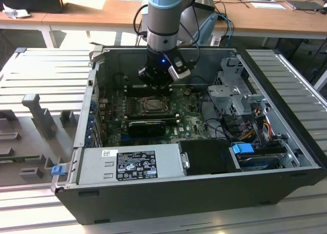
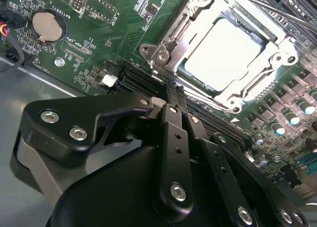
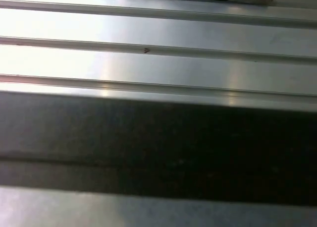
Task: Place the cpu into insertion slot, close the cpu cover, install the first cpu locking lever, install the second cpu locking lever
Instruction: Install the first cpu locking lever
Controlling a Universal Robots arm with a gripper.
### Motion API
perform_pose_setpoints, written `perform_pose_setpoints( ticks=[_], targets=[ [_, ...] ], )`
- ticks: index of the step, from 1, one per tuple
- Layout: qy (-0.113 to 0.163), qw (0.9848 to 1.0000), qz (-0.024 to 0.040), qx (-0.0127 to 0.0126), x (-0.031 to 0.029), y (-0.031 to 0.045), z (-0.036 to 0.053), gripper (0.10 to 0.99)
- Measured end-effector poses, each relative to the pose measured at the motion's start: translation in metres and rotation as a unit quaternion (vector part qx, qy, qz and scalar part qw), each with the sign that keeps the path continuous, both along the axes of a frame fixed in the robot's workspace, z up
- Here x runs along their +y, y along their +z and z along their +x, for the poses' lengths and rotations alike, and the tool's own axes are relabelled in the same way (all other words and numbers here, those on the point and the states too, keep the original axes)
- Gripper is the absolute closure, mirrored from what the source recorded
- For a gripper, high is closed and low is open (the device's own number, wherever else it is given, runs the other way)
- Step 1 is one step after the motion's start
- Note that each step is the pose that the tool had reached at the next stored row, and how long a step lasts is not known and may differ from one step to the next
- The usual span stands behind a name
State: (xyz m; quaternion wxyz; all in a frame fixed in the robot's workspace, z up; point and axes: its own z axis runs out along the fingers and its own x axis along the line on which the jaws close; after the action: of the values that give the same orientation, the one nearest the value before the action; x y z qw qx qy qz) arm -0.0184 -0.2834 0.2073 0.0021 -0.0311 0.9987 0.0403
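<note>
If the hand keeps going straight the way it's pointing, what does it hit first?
Most likely the motherboard's black slot connectors just short of the cpu cover. The hand points at the near edge of the socket, not at the cpu; depth is hard to judge.

CPU seated, cover down.
The cpu [image 2: 224, 52], pale and flat, is framed by the cpu cover [image 2: 188, 28] in the insertion slot [image 1: 153, 106], mid-board.

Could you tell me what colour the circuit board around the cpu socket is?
Green, clearest in the second wrist view: the circuit board surrounds the silver cpu cover.
</note>
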Motion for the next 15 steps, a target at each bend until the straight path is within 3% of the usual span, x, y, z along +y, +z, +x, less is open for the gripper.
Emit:
perform_pose_setpoints(
  ticks=[15],
  targets=[
    [0.000,1.0000,-0.0008,0.0000,-0.0031,-0.0041,0.0007,0.980]
  ],
)
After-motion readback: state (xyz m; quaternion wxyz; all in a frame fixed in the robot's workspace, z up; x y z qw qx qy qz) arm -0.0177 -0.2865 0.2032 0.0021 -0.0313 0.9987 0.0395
